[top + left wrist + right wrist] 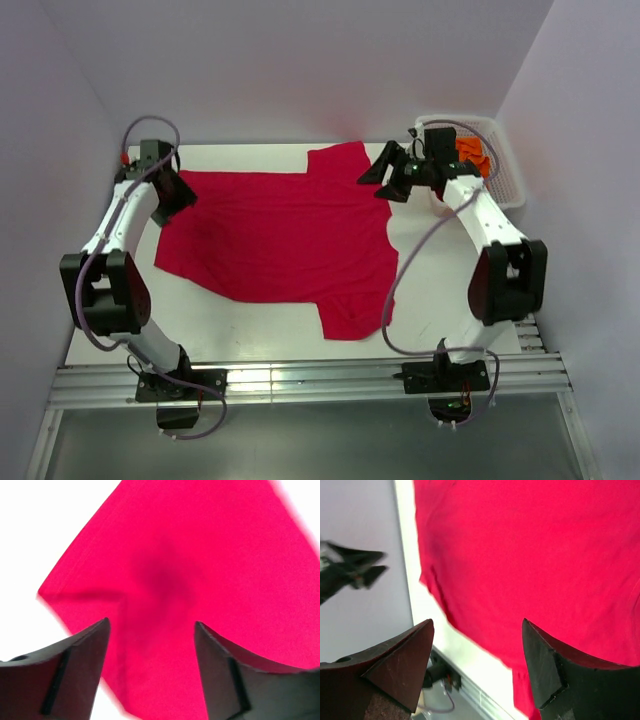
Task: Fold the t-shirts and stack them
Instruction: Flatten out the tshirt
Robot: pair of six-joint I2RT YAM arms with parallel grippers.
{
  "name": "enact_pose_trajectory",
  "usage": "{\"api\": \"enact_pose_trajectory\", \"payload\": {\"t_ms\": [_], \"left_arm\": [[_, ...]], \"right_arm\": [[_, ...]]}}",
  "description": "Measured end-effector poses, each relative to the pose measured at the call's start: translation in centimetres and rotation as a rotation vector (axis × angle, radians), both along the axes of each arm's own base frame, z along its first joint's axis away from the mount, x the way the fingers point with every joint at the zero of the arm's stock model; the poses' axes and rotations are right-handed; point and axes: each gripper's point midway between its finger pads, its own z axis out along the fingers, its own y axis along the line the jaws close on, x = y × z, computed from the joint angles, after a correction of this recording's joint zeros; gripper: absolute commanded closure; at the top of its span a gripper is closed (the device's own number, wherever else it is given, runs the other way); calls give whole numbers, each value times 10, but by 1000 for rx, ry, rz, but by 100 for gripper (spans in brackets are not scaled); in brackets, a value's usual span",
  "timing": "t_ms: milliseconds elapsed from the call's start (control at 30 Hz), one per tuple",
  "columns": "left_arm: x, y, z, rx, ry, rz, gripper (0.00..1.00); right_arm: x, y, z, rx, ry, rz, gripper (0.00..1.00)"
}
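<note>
The crimson red t-shirt (280, 235) lies spread flat over the white table (430, 290), one sleeve at the back and one near the front edge. My left gripper (180, 196) hovers open above the shirt's back-left corner; in the left wrist view the left gripper (151, 625) has only red cloth (200, 555) beneath it and nothing between its fingers. My right gripper (382, 176) stands open above the shirt's back-right part by the back sleeve, with nothing held. The right wrist view shows the right gripper (477, 622) raised over the red shirt (530, 545). The orange t-shirt (470, 155) sits bunched in the basket.
A white mesh basket (508, 178) stands at the back right corner, just behind the right arm. Lavender walls close in the back and both sides. A metal rail (300, 380) runs along the near edge by the arm bases.
</note>
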Motion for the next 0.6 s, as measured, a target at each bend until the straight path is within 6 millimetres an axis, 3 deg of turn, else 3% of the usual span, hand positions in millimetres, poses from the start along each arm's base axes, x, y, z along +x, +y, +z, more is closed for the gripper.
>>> {"api": "enact_pose_trajectory", "payload": {"t_ms": [133, 267, 400, 600], "left_arm": [[-56, 0, -58, 4, 161, 9, 44], [-91, -2, -108, -7, 309, 4, 45], [-90, -3, -117, -9, 312, 3, 46], [-79, -2, -125, -9, 290, 6, 47]], "right_arm": [[-46, -1, 10, -5, -37, 15, 22], [-80, -5, -12, -15, 11, 20, 22], [-100, -8, -31, -31, 67, 22, 22], [-105, -10, -28, -45, 47, 27, 22]]}}
